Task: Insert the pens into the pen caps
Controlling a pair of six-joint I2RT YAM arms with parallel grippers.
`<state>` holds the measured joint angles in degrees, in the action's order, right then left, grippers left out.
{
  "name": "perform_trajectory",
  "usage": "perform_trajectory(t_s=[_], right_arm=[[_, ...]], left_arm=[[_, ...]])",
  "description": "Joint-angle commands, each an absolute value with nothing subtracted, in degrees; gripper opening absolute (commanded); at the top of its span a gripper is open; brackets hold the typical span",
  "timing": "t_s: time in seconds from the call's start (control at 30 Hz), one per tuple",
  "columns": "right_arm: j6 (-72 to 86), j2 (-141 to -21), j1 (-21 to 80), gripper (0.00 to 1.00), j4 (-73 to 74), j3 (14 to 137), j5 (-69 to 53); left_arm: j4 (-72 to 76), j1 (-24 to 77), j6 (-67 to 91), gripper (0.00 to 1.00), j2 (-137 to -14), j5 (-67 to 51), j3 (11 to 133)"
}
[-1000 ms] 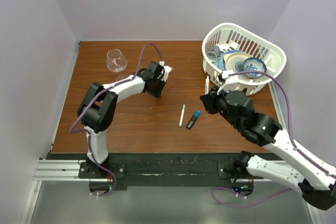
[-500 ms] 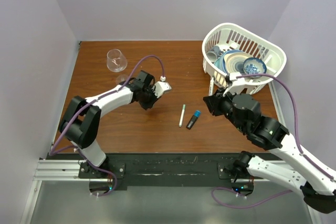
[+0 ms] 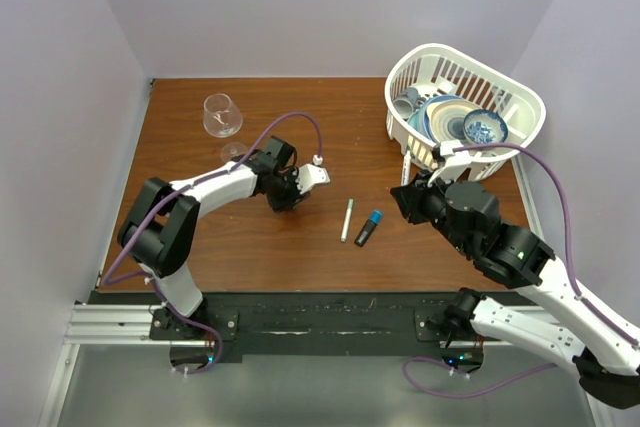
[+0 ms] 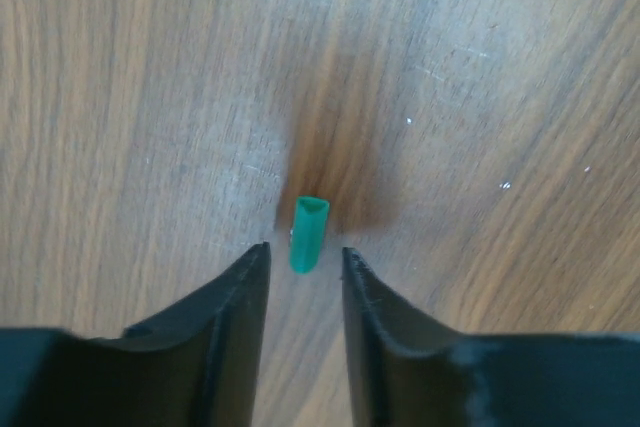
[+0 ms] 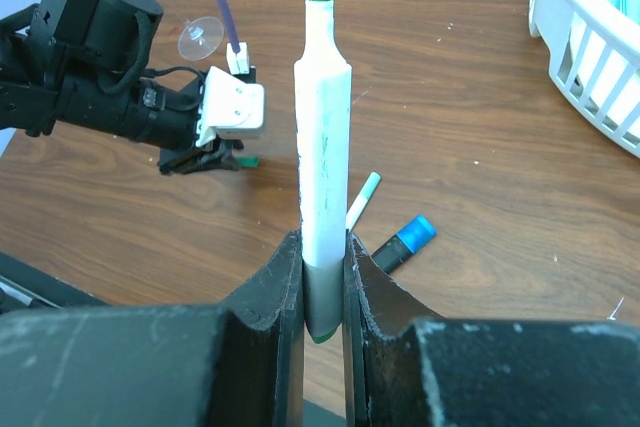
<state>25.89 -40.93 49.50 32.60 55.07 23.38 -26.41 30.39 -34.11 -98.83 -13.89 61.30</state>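
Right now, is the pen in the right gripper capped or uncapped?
Uncapped: the white pen in the right gripper shows its green tip bare.

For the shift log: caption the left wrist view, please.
Left claw open either side of a green cap on the wooden table.

A white pen (image 5: 322,127) with a bare green tip stands upright, its lower end clamped between the fingers of the right gripper (image 5: 322,237), over the right half of the bench (image 3: 280,247). A second white pen (image 3: 346,219) lies flat near the bench's middle, pointing at the far edge, its far end green. Just right of it, not touching, lies a short black marker (image 3: 364,236) with a bright blue cap (image 3: 375,217) on its far end. A small green cap (image 4: 308,234) lies on its side left of centre, between the parted fingers of the left gripper (image 4: 304,250), touching neither.
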Motion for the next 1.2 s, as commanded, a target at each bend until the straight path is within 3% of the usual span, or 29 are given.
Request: perform_trajectory(t_s=[0.0,0.23,0.33,0.5,0.7,0.87,0.97,1.17], right_arm=[[25.8,-41.0,49.7,0.0,31.7,57.1,24.9],[25.4,-41.4,49.7,0.0,31.7,57.7,24.3],[25.2,-41.6,49.7,0.0,31.6,57.9,24.0],[24.4,-41.7,49.7,0.0,31.5,58.3,24.0],[23.9,-40.8,49.7,0.0,31.6,58.4,25.3],[24.3,-39.8,49.7,0.0,31.6,58.0,25.8],[24.7,-40.0,49.6,0.0,31.4,57.6,25.7],[26.5,-39.5,49.7,0.0,31.7,56.6,22.9]], left_arm=[[-26.4,30.3,-35.5,0.48,-97.8,-15.0,63.1],[-23.0,30.7,-27.5,0.48,-93.4,-5.7,65.6],[-22.1,30.4,-14.8,0.47,-92.2,5.0,69.8],[-31.0,30.1,9.8,0.44,-94.8,11.4,79.1],[-18.4,30.7,34.0,0.48,-83.2,10.5,66.7],[-35.8,30.5,64.2,0.52,-85.2,23.3,70.7],[-47.8,30.7,80.3,0.52,-86.9,22.2,72.2],[-44.5,30.8,98.7,0.51,-82.9,15.6,62.6]])
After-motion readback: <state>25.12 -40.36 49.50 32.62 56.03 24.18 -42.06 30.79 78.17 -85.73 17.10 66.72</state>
